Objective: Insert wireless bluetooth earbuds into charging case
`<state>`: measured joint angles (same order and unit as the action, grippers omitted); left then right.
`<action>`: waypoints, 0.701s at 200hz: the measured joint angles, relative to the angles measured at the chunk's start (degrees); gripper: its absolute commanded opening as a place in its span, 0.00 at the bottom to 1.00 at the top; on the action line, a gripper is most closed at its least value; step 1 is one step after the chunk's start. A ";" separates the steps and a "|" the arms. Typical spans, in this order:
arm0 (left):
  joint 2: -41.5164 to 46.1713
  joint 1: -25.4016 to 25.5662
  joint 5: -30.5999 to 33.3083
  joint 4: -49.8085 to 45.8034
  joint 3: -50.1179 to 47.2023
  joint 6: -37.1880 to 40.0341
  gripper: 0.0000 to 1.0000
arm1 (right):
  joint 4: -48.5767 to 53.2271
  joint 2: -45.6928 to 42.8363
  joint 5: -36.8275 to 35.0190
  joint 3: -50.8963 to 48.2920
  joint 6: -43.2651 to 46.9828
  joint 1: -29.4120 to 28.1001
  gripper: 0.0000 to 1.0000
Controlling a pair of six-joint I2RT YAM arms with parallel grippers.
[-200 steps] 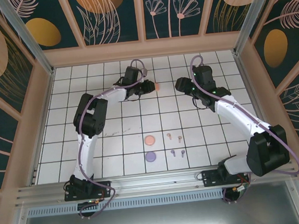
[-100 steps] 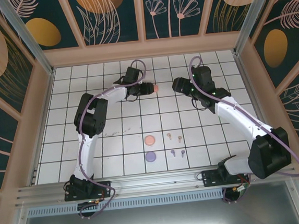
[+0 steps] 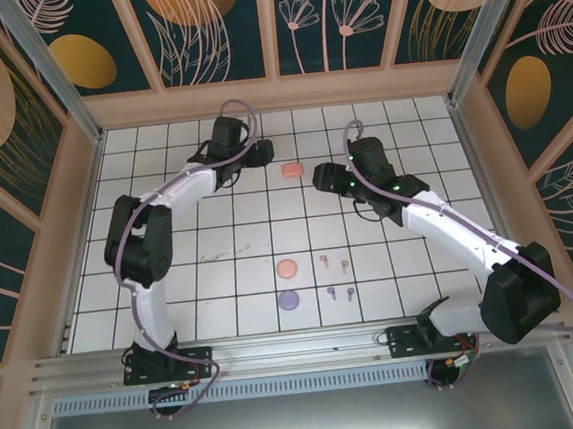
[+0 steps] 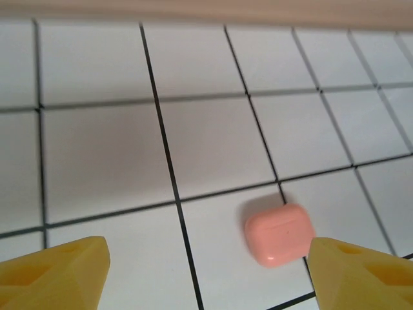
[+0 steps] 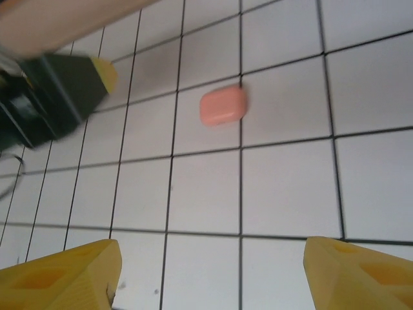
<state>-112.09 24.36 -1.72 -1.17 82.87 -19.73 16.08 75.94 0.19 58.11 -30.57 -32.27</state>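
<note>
**A:** Where is the coral charging case (image 3: 293, 170)?

**B:** It lies closed and flat on the white tiled table (image 3: 223, 295), toward the far side, in the gap between the ends of the two arms. Nothing touches it.

**A:** And the left pincer (image 4: 208, 258)?

**B:** Its jaws stand wide apart with nothing between them. In the left wrist view the case sits on a tile just ahead of the yellow fingers (image 4: 58, 274). It is off toward the right-hand finger in that picture and clear of both.

**A:** The right pincer (image 5: 213, 252)?

**B:** It is spread wide too, and empty. From its wrist camera the case lies well ahead, close to the middle line between the fingers, beside a crossing of the black grid lines. The left pincer's black body with one yellow tip shows to the left of the case there, apart from it.

**A:** Where are the earbuds?

**B:** In the top view the tan earbuds (image 3: 324, 261) lie side by side on the near part of the table, just right of a round peach case (image 3: 287, 269). The purple earbuds (image 3: 330, 292) lie one row nearer the arm bases, just right of a round purple case (image 3: 289, 300). Both pairs are well apart from either pincer, and too small to tell which way they point.
</note>
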 measured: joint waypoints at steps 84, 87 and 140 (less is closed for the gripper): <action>18.36 -0.74 11.61 11.89 -16.72 -1.16 0.99 | 4.94 14.82 -3.91 1.14 -7.34 -16.63 0.74; 18.99 -0.81 12.11 12.13 -17.25 -1.38 0.99 | 5.16 15.28 -4.07 1.33 -7.67 -17.03 0.74; 26.36 -1.25 22.05 12.96 -19.67 -4.94 0.99 | 9.05 23.52 -5.40 7.39 -13.73 -23.19 0.73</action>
<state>-85.73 23.11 20.34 11.79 63.20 -24.67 25.12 99.46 -5.21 65.49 -44.29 -55.46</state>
